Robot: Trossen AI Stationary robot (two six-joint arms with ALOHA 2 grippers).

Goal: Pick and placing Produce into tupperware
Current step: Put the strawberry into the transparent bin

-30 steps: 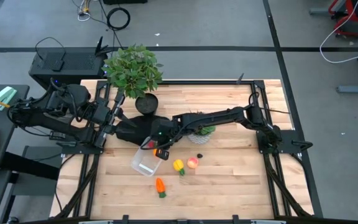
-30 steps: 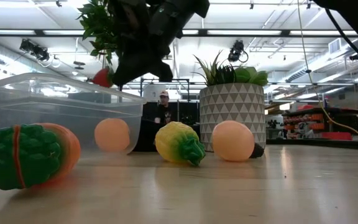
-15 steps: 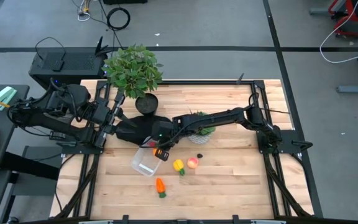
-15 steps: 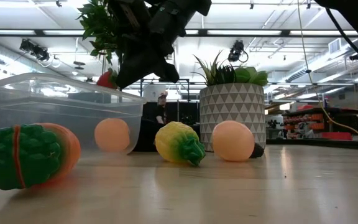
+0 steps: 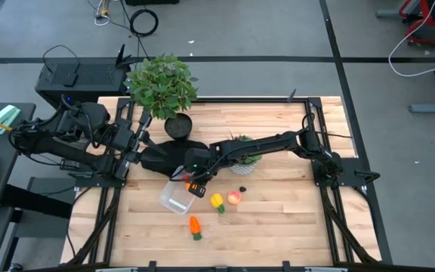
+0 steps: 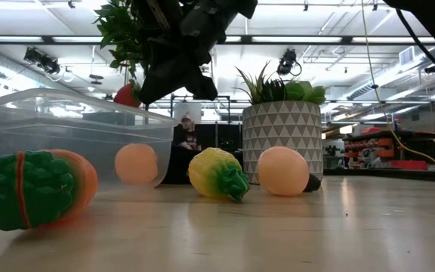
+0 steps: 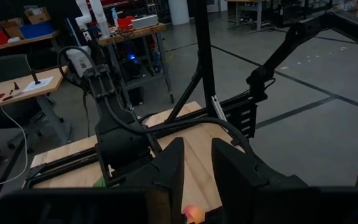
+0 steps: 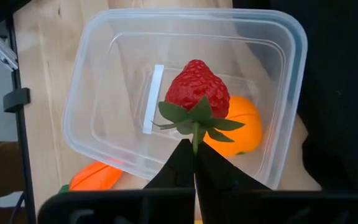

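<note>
Two dark fingers of the right tool [image 8: 194, 163] are pinched on the green stem of the strawberry [image 8: 194, 94], which only the right wrist view shows plainly, hanging above the open tupperware [image 8: 104, 81] with the round orange [image 8: 244, 127] lying inside it. From the high view the right tool [image 5: 192, 180] sits over the container's far edge on the surface [image 5: 278, 227], with the yellow piece [image 5: 217, 201], pink-red fruit [image 5: 235, 198] and carrot [image 5: 194, 226] lying outside. Well back, the left tool [image 7: 194, 180] rests with its fingers slightly parted, grasping nothing.
</note>
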